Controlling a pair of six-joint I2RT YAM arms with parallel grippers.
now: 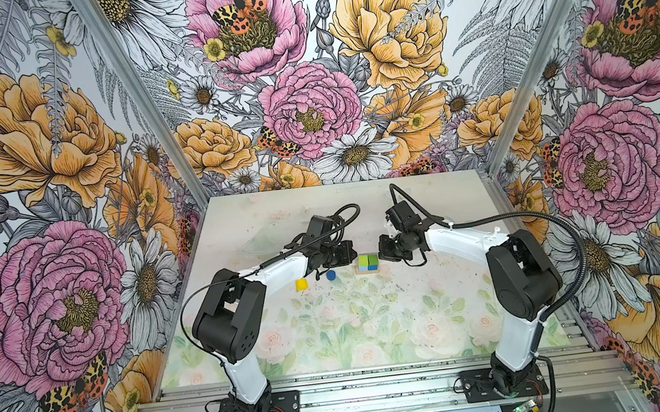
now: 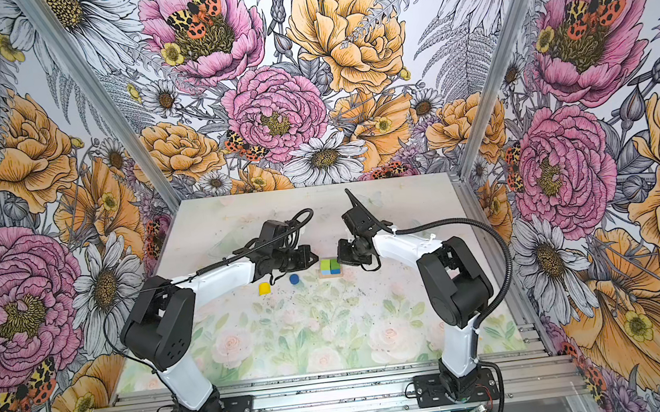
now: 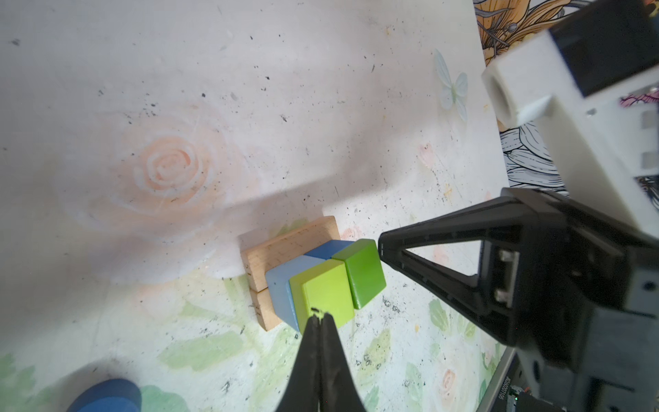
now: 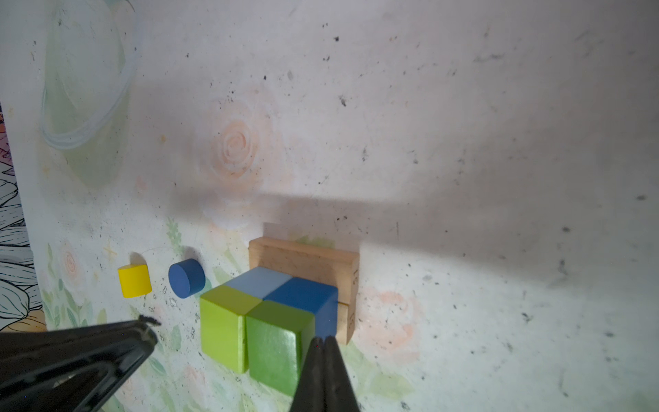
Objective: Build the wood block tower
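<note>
Bold floral wallpaper (image 1: 64, 159) covers the walls around a pale, rose-printed counter (image 1: 374, 323). In both top views the wood block tower (image 1: 367, 262) stands near the middle of the counter, between the left claw (image 1: 352, 253) and the right claw (image 1: 381, 251). Each claw is just beside the tower and points inward. A yellow wooden half-round (image 1: 302, 284) and a blue wooden cylinder (image 1: 330, 275) lie left of the tower and apart from it, the cylinder nearer.

The left wrist view shows the left claw (image 3: 318, 317) pressed together and empty. Its tip is at the edge of the light green cube (image 3: 326, 296); I cannot tell whether they touch. The dark green cube (image 3: 363, 273) sits against the light green one. Beneath them are the light blue cube (image 3: 281, 289) and dark blue cube (image 3: 326, 248), resting on two tan oblong wooden bars (image 3: 285, 246) that lie side by side. The right claw (image 3: 383, 246) points at the dark green cube's corner.

The right wrist view shows the right claw (image 4: 322, 342) likewise together and empty, at the dark green cube (image 4: 274, 342).
</note>
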